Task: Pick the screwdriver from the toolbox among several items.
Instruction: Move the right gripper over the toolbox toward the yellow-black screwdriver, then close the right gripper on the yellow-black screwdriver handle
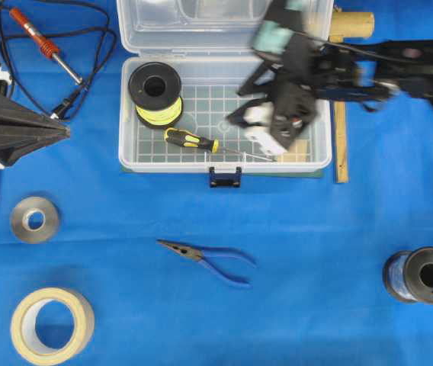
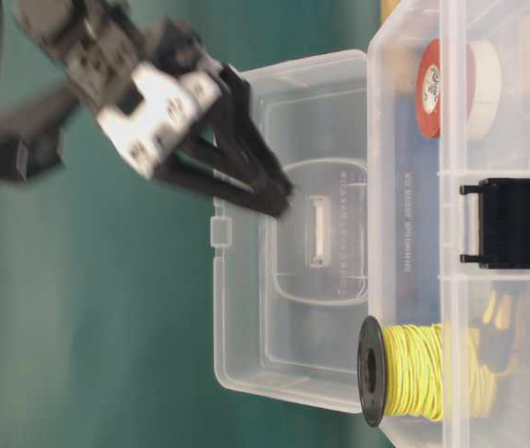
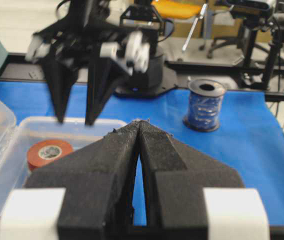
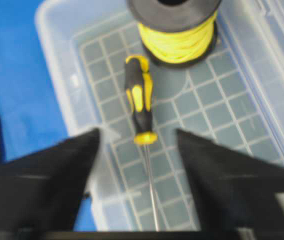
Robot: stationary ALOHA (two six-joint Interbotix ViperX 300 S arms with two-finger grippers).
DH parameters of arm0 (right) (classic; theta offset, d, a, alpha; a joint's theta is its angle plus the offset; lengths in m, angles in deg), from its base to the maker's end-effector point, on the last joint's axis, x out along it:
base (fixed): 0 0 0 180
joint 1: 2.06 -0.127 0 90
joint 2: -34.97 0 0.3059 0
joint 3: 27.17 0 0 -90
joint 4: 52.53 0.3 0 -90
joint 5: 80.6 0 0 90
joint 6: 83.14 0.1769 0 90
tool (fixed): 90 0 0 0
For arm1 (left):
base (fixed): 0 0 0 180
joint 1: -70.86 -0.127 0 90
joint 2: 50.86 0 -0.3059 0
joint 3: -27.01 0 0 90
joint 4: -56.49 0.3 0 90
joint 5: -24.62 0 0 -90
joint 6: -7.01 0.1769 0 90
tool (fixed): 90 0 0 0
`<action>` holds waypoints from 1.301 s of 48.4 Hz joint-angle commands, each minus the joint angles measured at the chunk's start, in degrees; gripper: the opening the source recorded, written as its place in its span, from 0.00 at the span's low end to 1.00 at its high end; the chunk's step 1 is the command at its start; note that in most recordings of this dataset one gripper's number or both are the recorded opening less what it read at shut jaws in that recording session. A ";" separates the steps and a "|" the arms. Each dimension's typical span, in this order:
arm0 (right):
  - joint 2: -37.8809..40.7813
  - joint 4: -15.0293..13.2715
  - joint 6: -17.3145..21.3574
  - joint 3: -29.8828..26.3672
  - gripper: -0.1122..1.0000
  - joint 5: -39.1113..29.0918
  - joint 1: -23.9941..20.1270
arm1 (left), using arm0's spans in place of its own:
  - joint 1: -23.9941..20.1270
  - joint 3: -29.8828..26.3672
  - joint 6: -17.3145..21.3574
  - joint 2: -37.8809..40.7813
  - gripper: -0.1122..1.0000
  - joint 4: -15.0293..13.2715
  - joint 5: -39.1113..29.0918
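Landmark: toolbox (image 1: pixel 133 114), one, clear, lid open, top centre of the overhead view.

Left of it: one soldering iron (image 1: pixel 45 47) with black cord, one left gripper (image 1: pixel 65 131) with fingers pressed together, tips touching in the left wrist view, holding nothing. Below-left of the box: two tape rolls, one grey (image 1: pixel 34 219), one cream (image 1: pixel 52 325).

Inside the box: one yellow wire spool (image 1: pixel 155 94) at the left end; one screwdriver (image 1: pixel 191 139) just beside it, lying flat on the grid floor near the front wall, black-yellow handle toward the spool, shaft running right. One red tape roll (image 3: pixel 49 152) is also in the box, seen from the left wrist.

Over the right half of the box: one right gripper (image 4: pixel 138 142), blurred, fingers wide apart, gripping nothing; in its wrist view the shaft lies between the fingers.

Below the box: one pair of blue pliers (image 1: pixel 207 261). Below-right: one blue wire spool (image 1: pixel 421 275). Right of the box: one wooden stick (image 1: pixel 341 141).
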 commanded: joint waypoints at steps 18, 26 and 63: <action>20.21 -1.32 1.32 -17.93 0.83 -8.09 1.32 | 0.09 -0.44 -0.09 0.44 0.10 0.00 1.58; 25.58 -1.32 1.05 -22.59 0.83 -11.78 0.18 | 0.00 -0.35 -0.09 0.53 0.10 -0.09 1.58; 26.19 -2.20 0.18 -26.81 0.41 -16.26 -1.93 | -0.18 -0.35 0.09 0.00 0.10 0.00 1.58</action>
